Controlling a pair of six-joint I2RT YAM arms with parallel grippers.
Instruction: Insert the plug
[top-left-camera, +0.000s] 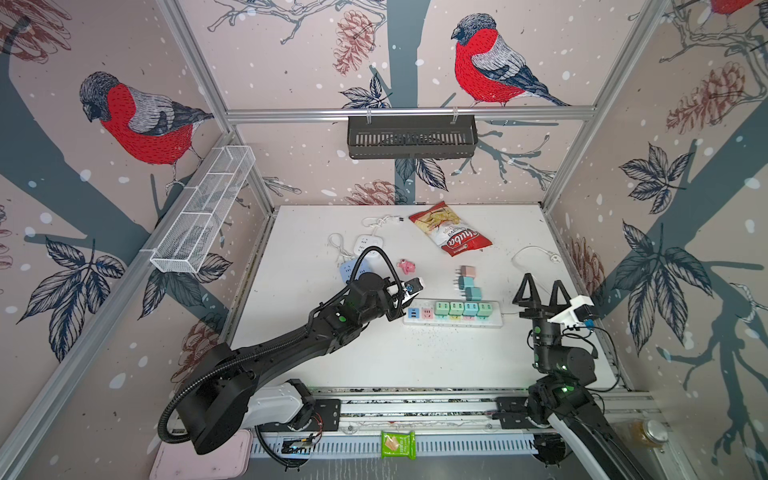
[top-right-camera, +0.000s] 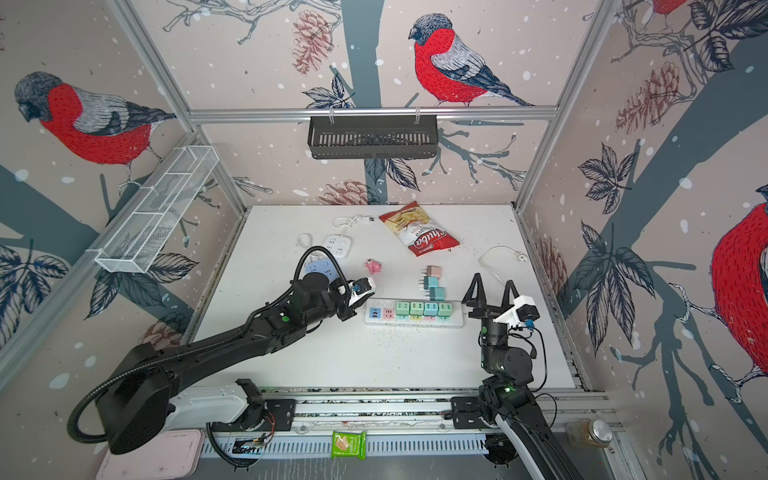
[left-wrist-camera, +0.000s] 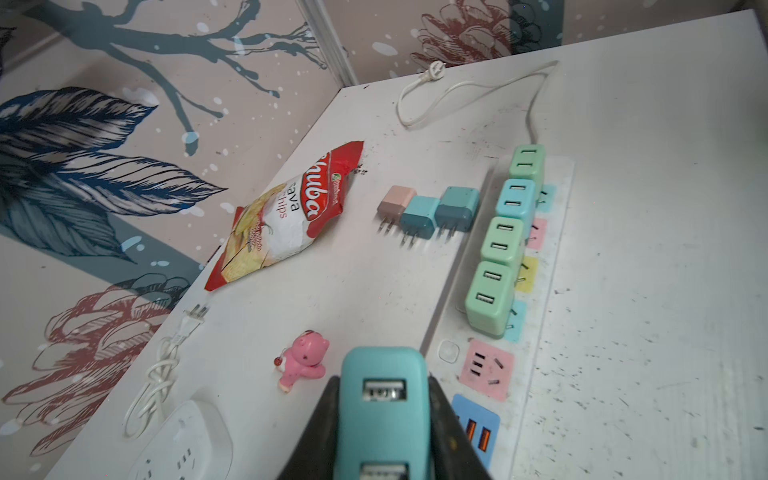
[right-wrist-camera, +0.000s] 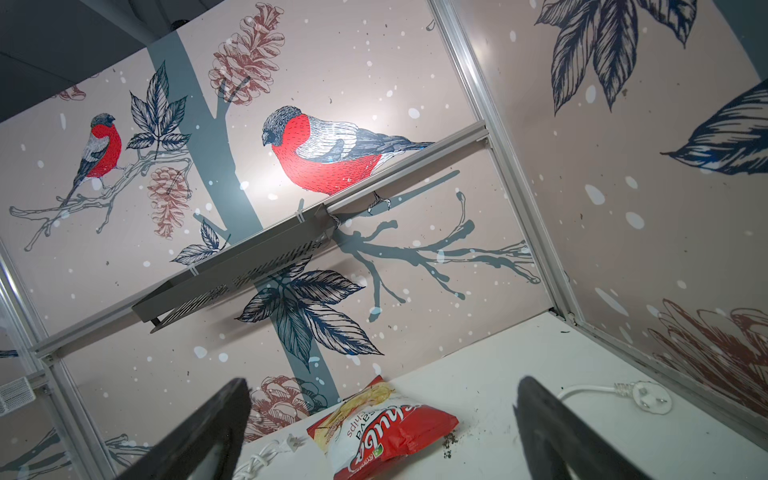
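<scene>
1. Left pincer (left-wrist-camera: 382, 380) pinches the teal plug (left-wrist-camera: 384, 361) and it is not yet inserted.
2. The strip's (left-wrist-camera: 451, 324) free pink socket (left-wrist-camera: 486, 370) lies just beside that pincer.
3. Right pincer (top-left-camera: 542, 279) is spread wide, empty, near the strip's other end.

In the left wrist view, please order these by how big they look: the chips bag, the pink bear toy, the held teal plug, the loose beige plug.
1. chips bag
2. teal plug: nearest the camera and cut by the frame edge, so its rank is unsure
3. pink bear toy
4. beige plug
</scene>
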